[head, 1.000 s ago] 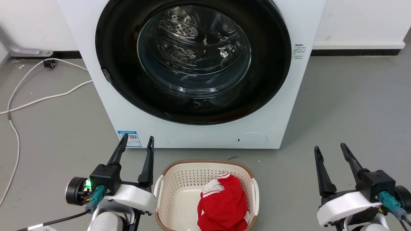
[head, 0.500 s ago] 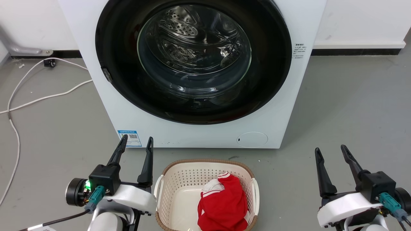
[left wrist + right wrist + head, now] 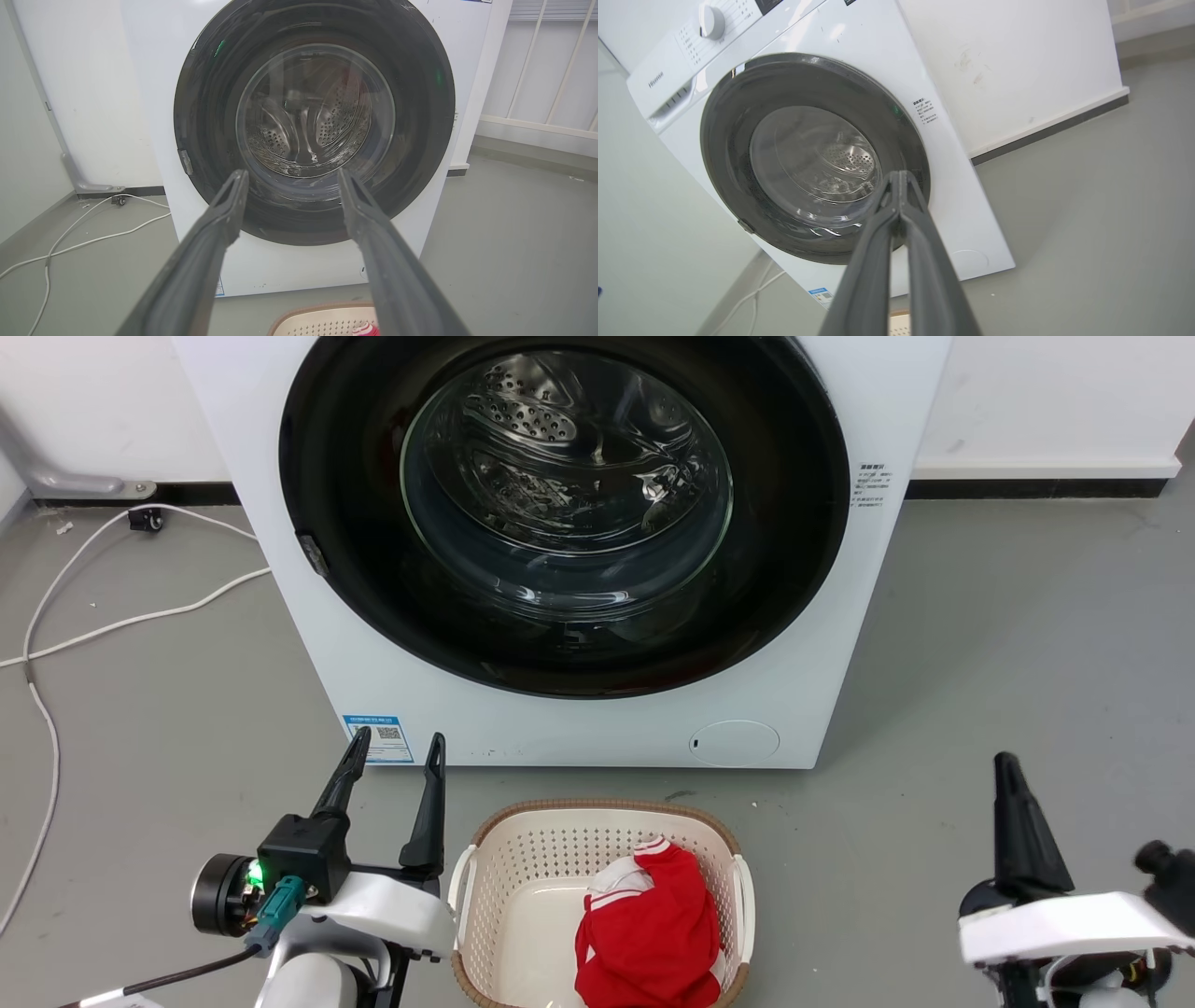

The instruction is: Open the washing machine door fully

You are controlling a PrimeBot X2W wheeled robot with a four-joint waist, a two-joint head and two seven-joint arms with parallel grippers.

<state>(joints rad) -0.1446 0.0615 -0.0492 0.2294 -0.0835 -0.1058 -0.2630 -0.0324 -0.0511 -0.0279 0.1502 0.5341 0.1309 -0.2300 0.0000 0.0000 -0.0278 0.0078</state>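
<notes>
The white washing machine (image 3: 560,733) stands ahead on the grey floor. Its round black washing machine door (image 3: 345,541) sits flat against the front, the steel drum visible through its glass. A small latch shows on the door's left rim (image 3: 311,555). My left gripper (image 3: 397,747) is open, low at the machine's lower left and short of the front. In the left wrist view the left gripper (image 3: 292,171) frames the door (image 3: 205,93). My right gripper (image 3: 1006,770) is shut on nothing, low right and far from the machine. In the right wrist view its fingers meet (image 3: 900,176) before the door (image 3: 724,140).
A beige laundry basket (image 3: 495,859) with a red garment (image 3: 653,933) sits on the floor between my arms, close to the machine's front. A white cable (image 3: 112,625) runs over the floor at the left. Open grey floor lies to the right of the machine.
My right gripper has shut and its wrist has rolled, so one finger edge now shows in the head view. The left arm and the door have not moved.
</notes>
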